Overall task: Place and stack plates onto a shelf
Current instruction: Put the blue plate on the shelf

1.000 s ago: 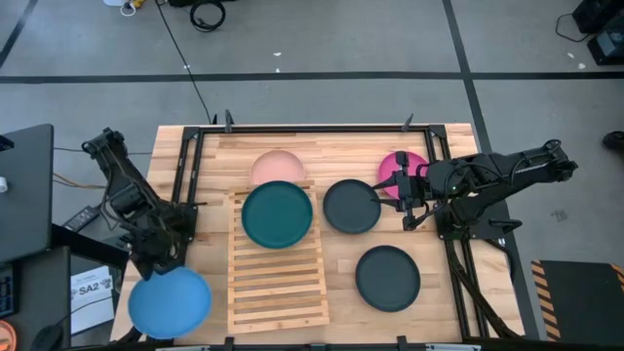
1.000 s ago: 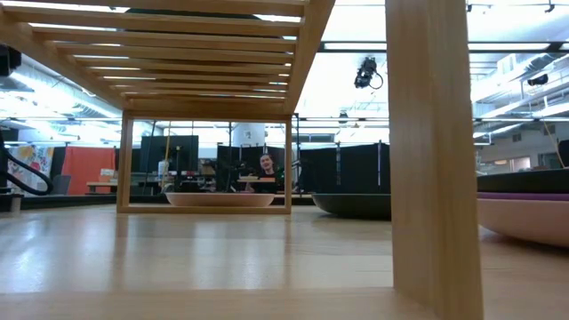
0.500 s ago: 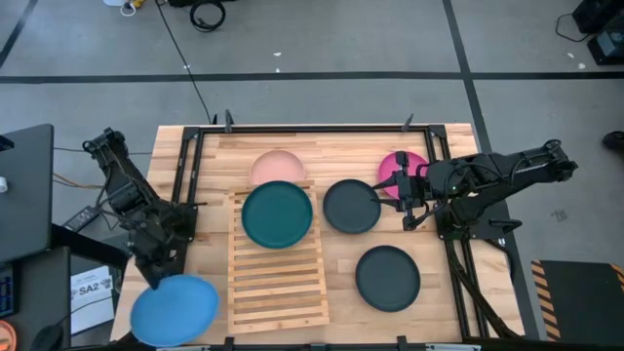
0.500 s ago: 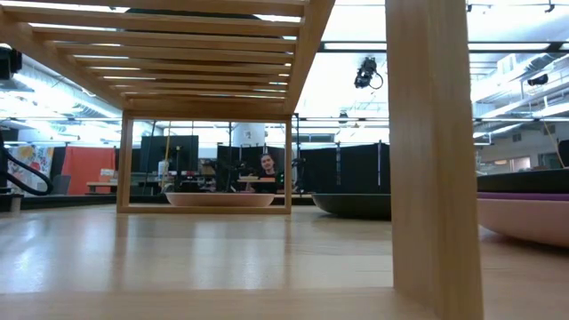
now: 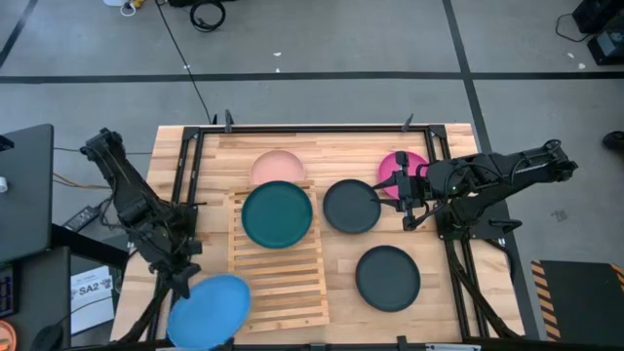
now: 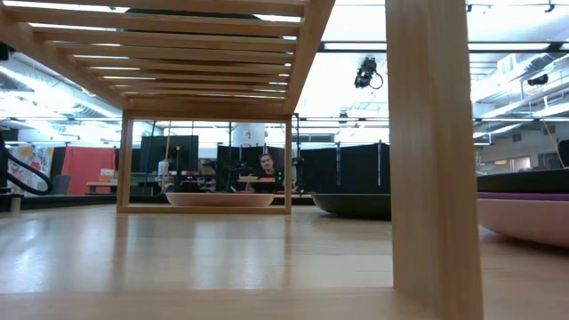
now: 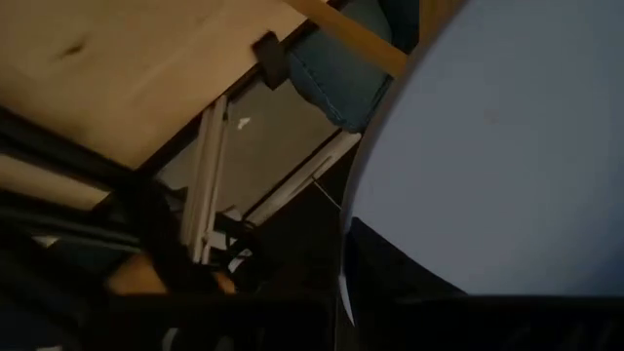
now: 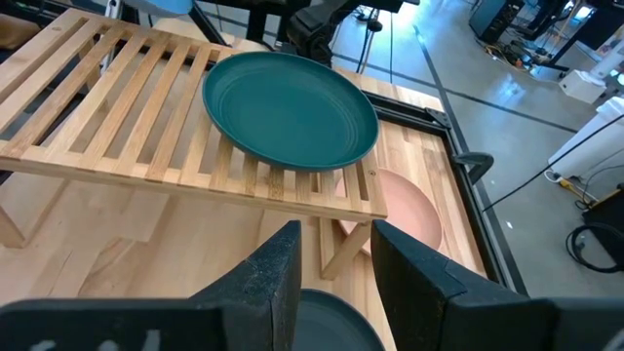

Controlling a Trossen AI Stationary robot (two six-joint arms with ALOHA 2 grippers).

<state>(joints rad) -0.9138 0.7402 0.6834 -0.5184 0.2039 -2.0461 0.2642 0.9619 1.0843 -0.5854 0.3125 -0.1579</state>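
Note:
My left gripper (image 5: 183, 282) is shut on the blue plate (image 5: 210, 310) and holds it over the table's near left corner, beside the near end of the slatted wooden shelf (image 5: 278, 278). A teal plate (image 5: 278, 214) lies on the shelf's far end. The salmon pink plate (image 5: 280, 166) rests on the table behind the shelf, its near edge hidden under it. Two dark grey plates (image 5: 351, 206) (image 5: 388, 278) lie on the table right of the shelf. My right gripper (image 5: 390, 192) waits open between the farther grey plate and the magenta plate (image 5: 398, 168). My left gripper pinches the blue plate at its rim (image 5: 192, 290), on the side facing the table's far left. The arm slants down to it from that side. In the wrist view one dark finger (image 7: 390, 268) lies on the plate's face (image 7: 487, 156). The plate is lifted clear and reaches away from the fingers toward the near right.
A black metal frame (image 5: 185, 166) runs along the table's sides and far edge. The shelf's near half (image 8: 88, 88) has bare slats. In the low view a person (image 6: 266, 167) sits far behind the table. A black desk (image 5: 24, 185) stands off the table's left.
My left gripper has carried the blue plate toward the table's right and slightly toward its near edge. The plate was already over the near left corner and now hangs closer to the shelf. The plate stays lifted.

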